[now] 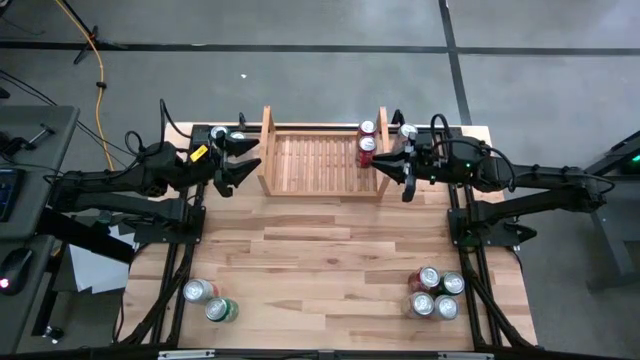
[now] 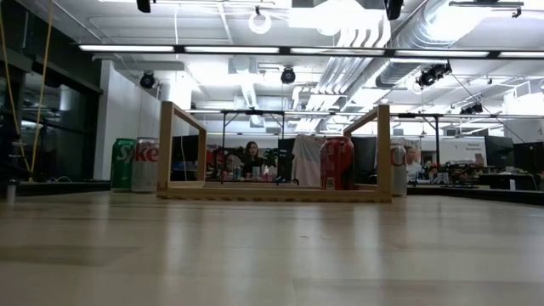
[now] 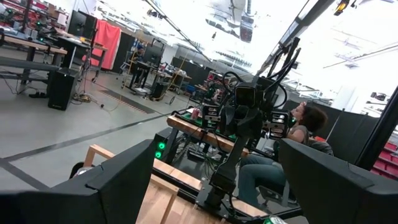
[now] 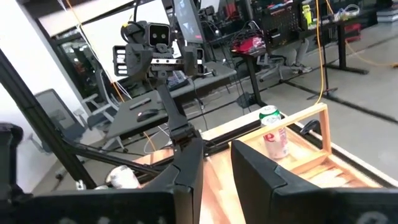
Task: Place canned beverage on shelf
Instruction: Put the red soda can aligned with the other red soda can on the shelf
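Shelf (image 1: 322, 160) at far edge of table (image 1: 330, 260), centred between the two arms; slatted base, one upright board at each end. Two red cans (image 1: 367, 143) stand on it against its right-hand board, one behind the other, touching or nearly so. Low view shows the same rack (image 2: 274, 191) with the red cans (image 2: 337, 163) inside near its right post; right wrist view shows a silver can (image 4: 273, 133) with a green can behind it, just outside the shelf's end board.

Right gripper's fingers over shelf's right board, raised off the table, fingers (image 4: 258, 174) close together with a narrow gap, nothing between them. Left gripper (image 1: 233, 160) just outside the left board, fingers (image 3: 118, 180) spread wide, empty.

Loose cans on table: green can (image 1: 222, 310) and silver can (image 1: 200, 291) touching at near left corner; cluster of four cans (image 1: 436, 294) at near right corner. In low view, a green can (image 2: 124, 164) and a silver one stand left of the shelf; a different pair, at the table's far edge.

Person (image 3: 298, 134) seated in room beyond.
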Motion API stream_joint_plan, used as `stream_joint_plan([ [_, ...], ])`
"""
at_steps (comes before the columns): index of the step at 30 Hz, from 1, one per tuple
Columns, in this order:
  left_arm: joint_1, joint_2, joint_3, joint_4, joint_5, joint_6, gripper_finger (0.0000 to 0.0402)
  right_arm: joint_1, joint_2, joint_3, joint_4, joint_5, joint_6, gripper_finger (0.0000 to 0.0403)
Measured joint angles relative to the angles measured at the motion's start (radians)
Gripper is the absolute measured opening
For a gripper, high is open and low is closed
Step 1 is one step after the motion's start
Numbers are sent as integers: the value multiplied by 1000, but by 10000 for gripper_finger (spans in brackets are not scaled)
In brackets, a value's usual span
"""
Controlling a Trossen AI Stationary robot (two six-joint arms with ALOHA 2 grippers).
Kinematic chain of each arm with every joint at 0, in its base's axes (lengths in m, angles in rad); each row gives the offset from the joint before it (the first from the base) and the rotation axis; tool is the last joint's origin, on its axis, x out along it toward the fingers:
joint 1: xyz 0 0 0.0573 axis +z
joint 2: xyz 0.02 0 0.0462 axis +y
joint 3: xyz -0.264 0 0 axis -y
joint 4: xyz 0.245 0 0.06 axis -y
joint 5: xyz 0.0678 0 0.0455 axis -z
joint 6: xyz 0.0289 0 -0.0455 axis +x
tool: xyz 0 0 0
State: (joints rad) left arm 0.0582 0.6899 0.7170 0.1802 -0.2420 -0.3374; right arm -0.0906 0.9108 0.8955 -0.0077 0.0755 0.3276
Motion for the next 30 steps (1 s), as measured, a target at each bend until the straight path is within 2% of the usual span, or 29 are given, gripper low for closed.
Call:
stream_joint_plan([
  [4,0,0,0,0,-3,0,335,0,5,0,-3,0,11,76],
  [7,0,0,0,0,-3,0,335,0,12,0,0,0,12,100],
  [10,0,0,0,0,-3,0,335,0,23,0,2,0,28,145],
  [17,0,0,0,-1,-4,0,335,0,69,6,22,-9,55,282],
  [21,0,0,0,-1,-4,0,335,0,100,88,-25,-64,19,322],
  [24,0,0,0,-2,-4,0,335,0,131,230,-228,-86,17,327],
  [30,0,0,0,-5,-4,0,335,43,235,545,-941,-113,210,327],
])
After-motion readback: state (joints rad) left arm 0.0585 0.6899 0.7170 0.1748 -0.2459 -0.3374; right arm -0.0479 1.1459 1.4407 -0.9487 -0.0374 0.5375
